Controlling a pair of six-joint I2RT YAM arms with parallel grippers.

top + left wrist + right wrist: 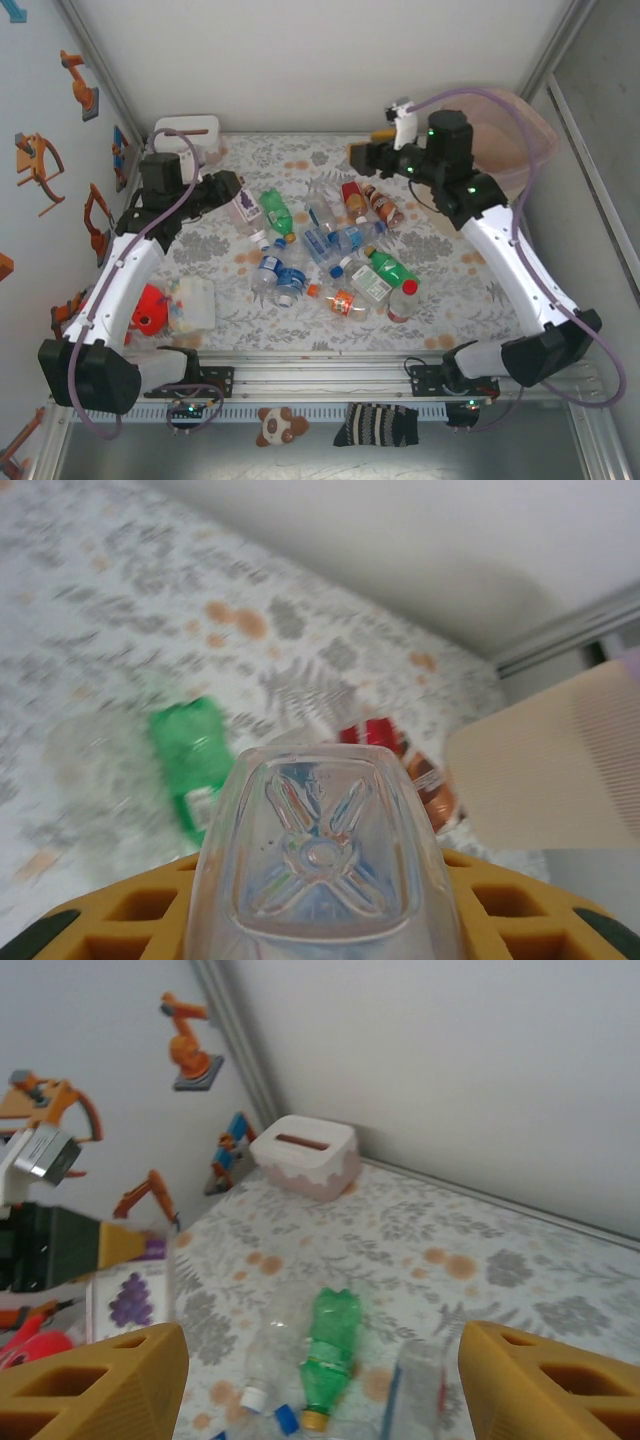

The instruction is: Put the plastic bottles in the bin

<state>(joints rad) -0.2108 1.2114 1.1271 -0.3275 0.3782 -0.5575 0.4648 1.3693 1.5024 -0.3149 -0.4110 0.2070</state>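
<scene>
My left gripper (pixel 238 198) is shut on a clear plastic bottle (pixel 246 210) with a purple grape label, held above the left part of the mat. In the left wrist view that bottle's square base (pixel 320 850) sits between the yellow fingers (pixel 120 920). My right gripper (pixel 360 157) hovers open at the back, left of the bin (pixel 525 135), with nothing between its fingers (pixel 95 1380). Several plastic bottles lie in a heap mid-table, among them a green one (pixel 274 208) and a red-labelled one (pixel 353 195). Ahead of the right gripper lie a green bottle (pixel 335 1355) and a clear one (pixel 265 1355).
A white-and-pink tissue box (pixel 190 133) stands in the back left corner. A clear boxy container (pixel 190 305) with a red object sits at the front left. The bin's beige wall (pixel 560 760) rises at the right. Walls close in the mat on three sides.
</scene>
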